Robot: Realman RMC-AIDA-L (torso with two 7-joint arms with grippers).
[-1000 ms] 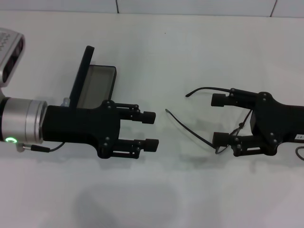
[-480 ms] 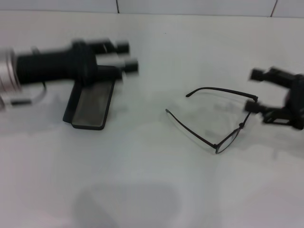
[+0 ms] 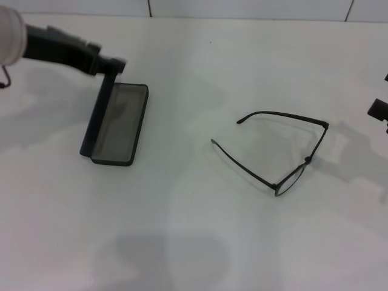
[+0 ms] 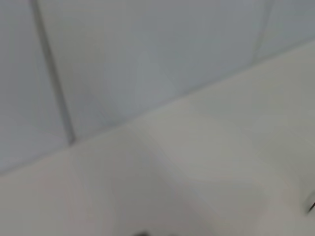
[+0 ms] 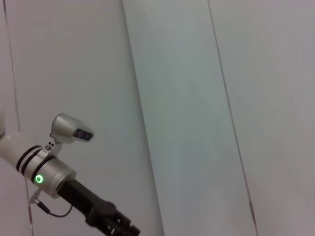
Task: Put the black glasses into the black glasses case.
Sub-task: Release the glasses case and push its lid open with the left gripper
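Glasses [image 3: 285, 154] lie unfolded on the white table [image 3: 200, 242], right of centre in the head view, temple arms spread and pointing left, lenses toward the lower right. Well to their left, in the upper-left part of the frame, the case [image 3: 115, 124] sits open, its grey-lined tray flat on the table and its lid standing up along the tray's left side. The left gripper [image 3: 106, 60] reaches in from the upper-left corner, its tip just above the top end of the raised lid and far from the glasses; blur hides its fingers, so I cannot tell whether they are spread or pressed together. The right gripper [image 3: 379, 109] is cut off by the right edge, only a small black piece showing, apart from the glasses; it is open. In the right wrist view the left arm [image 5: 54, 174] shows against a pale panelled wall [image 5: 197, 98].
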